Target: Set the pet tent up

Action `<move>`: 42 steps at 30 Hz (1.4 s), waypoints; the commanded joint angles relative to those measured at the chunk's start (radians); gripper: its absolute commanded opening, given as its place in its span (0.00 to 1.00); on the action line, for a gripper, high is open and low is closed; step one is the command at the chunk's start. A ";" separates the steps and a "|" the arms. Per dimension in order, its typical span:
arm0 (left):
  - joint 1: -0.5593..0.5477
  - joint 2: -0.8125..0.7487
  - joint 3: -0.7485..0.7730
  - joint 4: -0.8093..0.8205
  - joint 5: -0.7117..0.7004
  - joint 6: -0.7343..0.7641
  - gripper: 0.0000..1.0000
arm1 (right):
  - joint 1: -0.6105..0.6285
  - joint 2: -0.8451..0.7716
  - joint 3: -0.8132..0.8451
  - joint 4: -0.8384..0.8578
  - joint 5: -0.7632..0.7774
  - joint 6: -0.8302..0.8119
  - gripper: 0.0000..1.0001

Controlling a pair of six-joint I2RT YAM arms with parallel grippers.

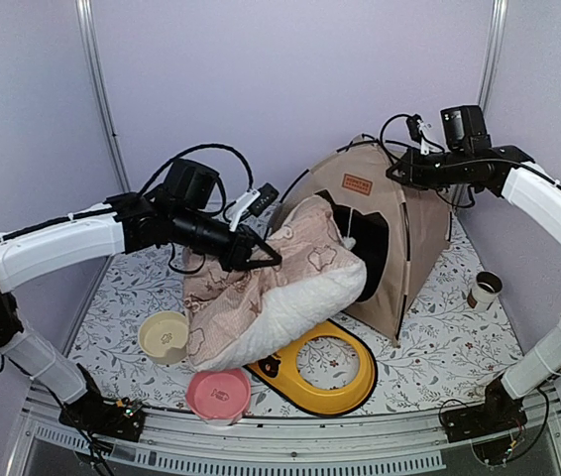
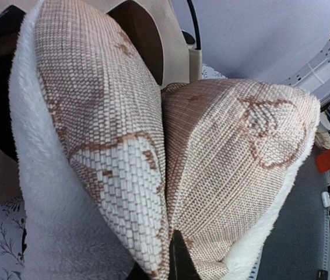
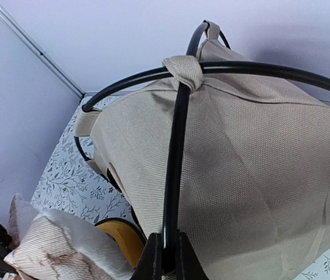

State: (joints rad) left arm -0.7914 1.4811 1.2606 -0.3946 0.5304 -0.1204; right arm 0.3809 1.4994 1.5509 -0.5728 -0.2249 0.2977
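The tent point(image 1: 414, 233) stands upright at the back right of the surface point(image 1: 449, 342), its fabric stretched over crossed black poles point(image 3: 174, 175), so the raising looks largely done. The right pincer point(image 3: 166, 256) is clamped on one of the poles just below the tied crossing at the peak, while the left pincer point(image 1: 261, 260) is clamped on the floral pillow point(image 1: 271, 307), whose far end pokes into the arched doorway point(image 1: 372, 243). What seems left is pushing the rest of the pillow inside, since most of it hangs outside, and then letting go.
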 commanded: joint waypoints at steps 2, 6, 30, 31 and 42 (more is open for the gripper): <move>-0.007 0.130 0.162 -0.010 0.122 0.050 0.00 | 0.007 -0.023 0.043 0.037 -0.087 -0.032 0.00; -0.008 0.265 0.270 -0.085 0.129 0.037 0.00 | 0.006 -0.029 0.037 0.038 -0.105 -0.038 0.00; 0.006 0.567 0.592 -0.145 -0.371 -0.284 0.00 | 0.025 -0.008 -0.037 0.046 -0.147 -0.083 0.00; 0.001 0.572 0.595 -0.130 -0.378 -0.292 0.00 | 0.029 -0.006 -0.037 0.045 -0.147 -0.083 0.00; -0.084 0.678 0.761 -0.041 -0.479 -0.283 0.00 | 0.042 0.011 -0.044 0.044 -0.137 -0.079 0.00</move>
State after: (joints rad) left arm -0.8532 2.1296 1.9453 -0.5537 0.1165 -0.3973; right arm 0.4080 1.4998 1.5234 -0.5529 -0.3511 0.2382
